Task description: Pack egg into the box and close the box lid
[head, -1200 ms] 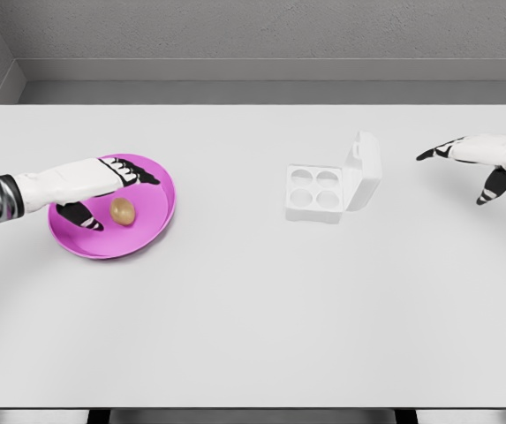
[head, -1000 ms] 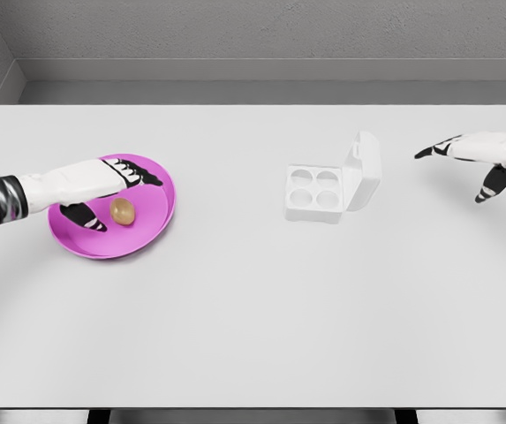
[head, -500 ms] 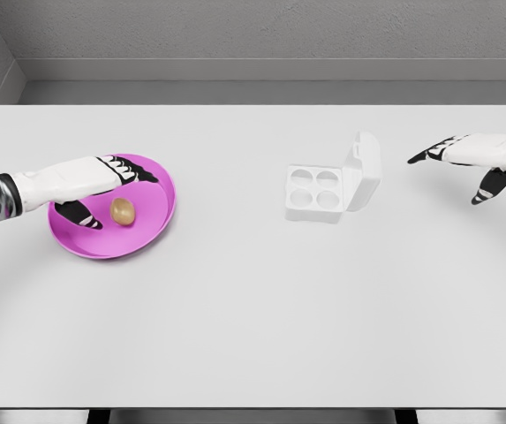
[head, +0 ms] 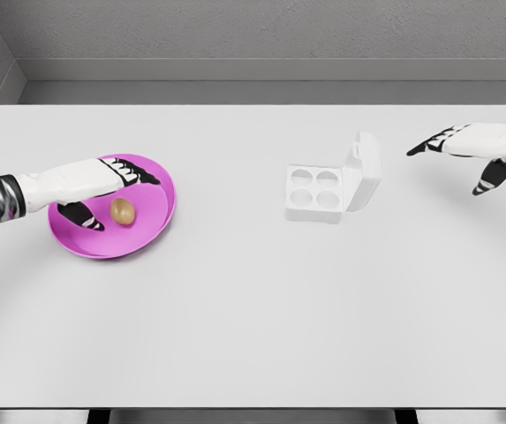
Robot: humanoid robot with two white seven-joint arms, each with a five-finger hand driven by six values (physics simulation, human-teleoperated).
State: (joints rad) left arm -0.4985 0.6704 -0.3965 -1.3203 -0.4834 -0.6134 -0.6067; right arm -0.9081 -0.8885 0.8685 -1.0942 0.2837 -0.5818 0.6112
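Observation:
A brown egg [head: 123,210] lies on a magenta plate [head: 151,230] at the left of the white table. My left hand [head: 111,190] hovers over the plate with fingers spread on either side of the egg, thumb to its left, not closed on it. A white egg box [head: 316,193] with four round cells stands right of centre, its lid [head: 365,170] raised on the right side. My right hand [head: 464,155] floats open to the right of the box, fingers pointing left, apart from the lid.
The white table [head: 253,309] stretches wide towards me below the plate and box. A grey wall runs along its far edge.
The right hand has risen slightly and drifted a little left toward the lid. The left hand stays over the egg, nearly still.

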